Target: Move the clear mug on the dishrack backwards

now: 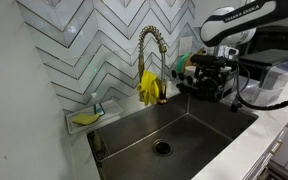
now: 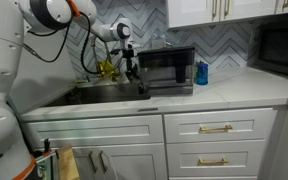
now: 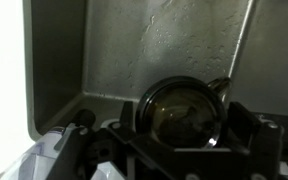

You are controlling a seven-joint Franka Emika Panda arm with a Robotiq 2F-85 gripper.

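Dark "FRANKA EMIKA" lettering along the white robot arm (image 1: pixel 246 14) in an exterior view, small and slightly blurred, no other text legible in either exterior view or the wrist view

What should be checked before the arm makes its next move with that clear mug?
1. Target in sight: ok. The clear mug sits low and central in the wrist view.
2. Upright: ok. Its round rim faces the wrist camera.
3. Grasp: no. The gripper is open.
4. Free room further back on the dishrack: cannot tell. The arm hides it.
5. Clear of the faucet and yellow gloves: ok. Both stand apart from the arm, over the sink.
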